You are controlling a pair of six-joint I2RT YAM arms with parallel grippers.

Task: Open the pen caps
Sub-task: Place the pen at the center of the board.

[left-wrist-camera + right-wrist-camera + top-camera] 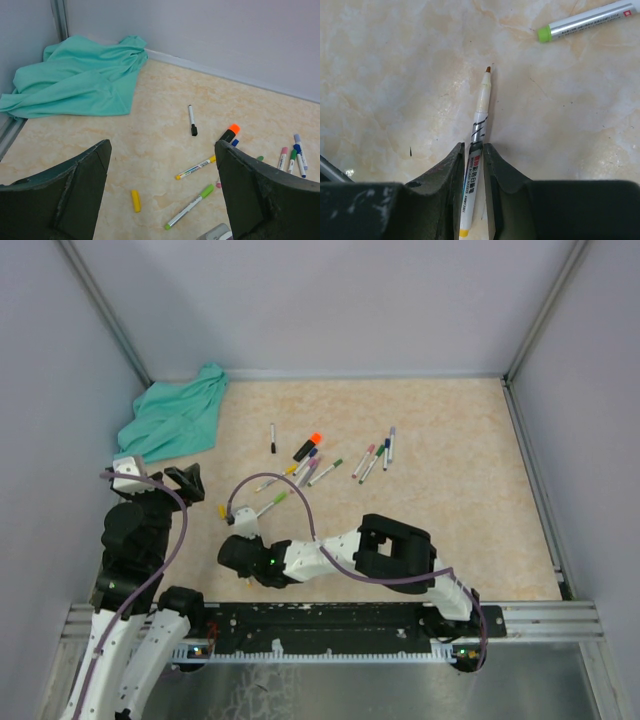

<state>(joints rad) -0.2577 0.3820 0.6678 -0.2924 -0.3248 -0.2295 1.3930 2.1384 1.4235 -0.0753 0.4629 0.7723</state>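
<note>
Right gripper (473, 152) is clamping its jaws on an uncapped pen (479, 117), tip bare. A yellow cap (135, 200), likely its own, is lying loose on the table (450, 530). Left gripper (162, 150) is hovering, jaws released. The other pens are sitting capped mid-table, including the orange cap (316, 438). Beige marbled top, grey walls, teal cloth (175, 415) back-left.

A crumpled teal cloth (175, 415) lay in the beige table's (450, 520) far left corner. Thin plastic pens (325, 472) lay scattered right of it, a stubby yellow cap (222, 510) before them, leftward.
</note>
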